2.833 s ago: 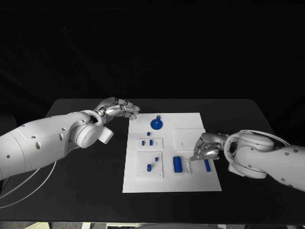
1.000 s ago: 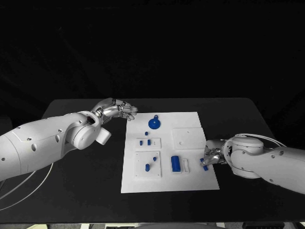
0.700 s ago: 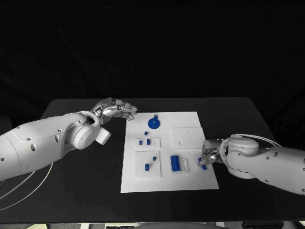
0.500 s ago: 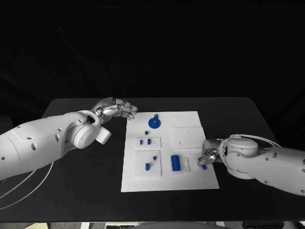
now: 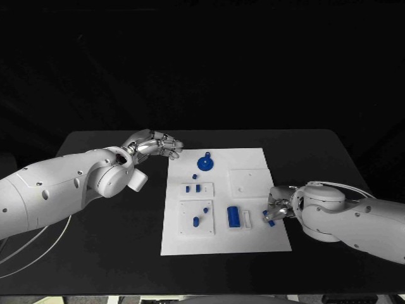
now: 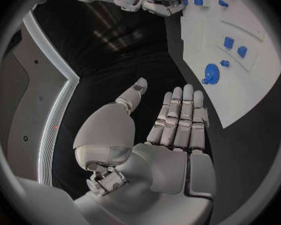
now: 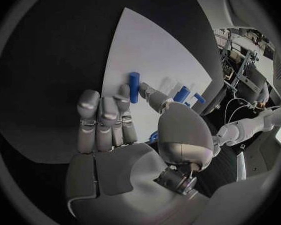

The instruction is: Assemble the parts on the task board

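The white task board (image 5: 257, 166) lies mid-table. My right hand (image 5: 277, 206) is at its right edge and pinches a small blue bar (image 5: 270, 219) between thumb and a finger. In the right wrist view the blue bar (image 7: 134, 86) lies on the board (image 7: 153, 50) between the fingertips (image 7: 123, 91). My left hand (image 5: 154, 144) hovers off the board's far left corner, fingers side by side, holding nothing. Its palm and fingers (image 6: 178, 120) point toward the board (image 6: 253, 70).
On the board sit a blue round piece with a knob (image 5: 206, 164), two small blue pegs (image 5: 195, 187), more blue bits (image 5: 200, 216), a blue cylinder (image 5: 233, 216) and a white block (image 5: 248, 219). The black table (image 5: 120, 221) surrounds the board.
My right hand has come down to the board's right edge and closed its thumb and finger on the blue bar, which lay flat before. My left hand has stayed put.
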